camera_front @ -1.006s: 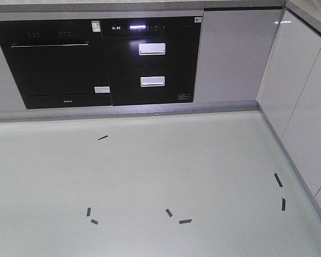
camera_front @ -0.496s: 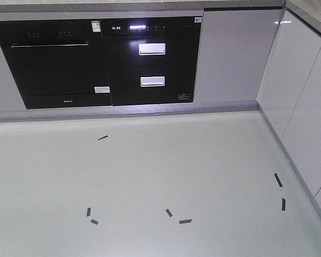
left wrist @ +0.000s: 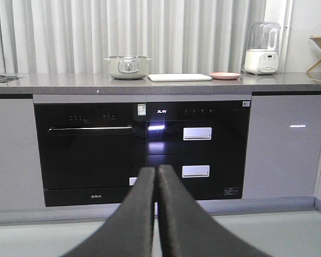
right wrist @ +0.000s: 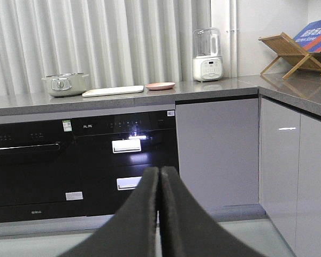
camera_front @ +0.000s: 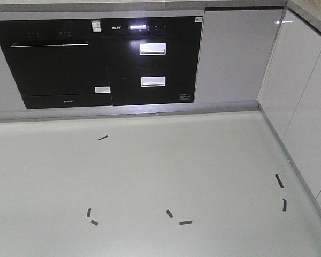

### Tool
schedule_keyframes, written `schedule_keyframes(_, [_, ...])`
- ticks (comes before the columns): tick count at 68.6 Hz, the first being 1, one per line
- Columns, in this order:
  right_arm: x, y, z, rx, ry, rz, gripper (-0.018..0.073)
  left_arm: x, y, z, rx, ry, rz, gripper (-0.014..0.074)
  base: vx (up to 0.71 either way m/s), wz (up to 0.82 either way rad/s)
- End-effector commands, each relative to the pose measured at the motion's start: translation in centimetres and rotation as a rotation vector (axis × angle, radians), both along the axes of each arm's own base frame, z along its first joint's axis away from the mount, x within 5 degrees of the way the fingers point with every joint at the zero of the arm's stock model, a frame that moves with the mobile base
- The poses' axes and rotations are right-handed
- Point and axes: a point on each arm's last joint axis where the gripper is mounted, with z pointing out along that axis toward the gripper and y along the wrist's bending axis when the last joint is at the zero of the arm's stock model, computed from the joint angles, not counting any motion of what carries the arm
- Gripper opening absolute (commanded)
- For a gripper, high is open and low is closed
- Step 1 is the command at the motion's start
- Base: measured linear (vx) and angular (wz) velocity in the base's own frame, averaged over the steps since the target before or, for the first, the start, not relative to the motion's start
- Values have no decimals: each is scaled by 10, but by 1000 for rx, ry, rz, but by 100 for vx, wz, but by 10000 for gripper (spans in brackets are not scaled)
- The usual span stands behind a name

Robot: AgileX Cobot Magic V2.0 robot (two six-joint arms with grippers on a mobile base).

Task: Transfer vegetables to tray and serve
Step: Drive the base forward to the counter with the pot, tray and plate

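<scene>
The cream tray (left wrist: 180, 77) lies flat on the grey counter (left wrist: 69, 83), also seen in the right wrist view as the tray (right wrist: 113, 91). No vegetables show in any view. My left gripper (left wrist: 157, 172) is shut with nothing in it and hangs low, well short of the counter, pointing at the black appliances. At about the same height my right gripper (right wrist: 159, 171) is shut and empty too. Neither gripper appears in the front view.
A round pink plate (left wrist: 224, 76) sits right of the tray, a pale green pot (left wrist: 128, 67) left of it, and a white blender (left wrist: 262, 48) further right. Black built-in appliances (camera_front: 101, 61) fill the cabinet front. White side cabinets (camera_front: 305, 107) bound the right. Black tape marks (camera_front: 185, 222) dot the floor.
The front view has shifted a touch: the floor tape marks sit slightly lower in the frame than before. Nothing else differs.
</scene>
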Motion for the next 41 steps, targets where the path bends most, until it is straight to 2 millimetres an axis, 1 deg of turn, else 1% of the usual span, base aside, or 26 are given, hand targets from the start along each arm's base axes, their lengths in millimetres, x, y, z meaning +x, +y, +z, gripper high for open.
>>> schedule_keyframes(1, [-1, 0, 5, -2, -75, -1, -8, -1, 0, 4, -11, -80, -1, -6, 3, 1])
schedule_keyframes(41, [-1, 0, 5, -2, -75, -2, -8, -1, 0, 4, -11, -80, -1, -6, 9, -1])
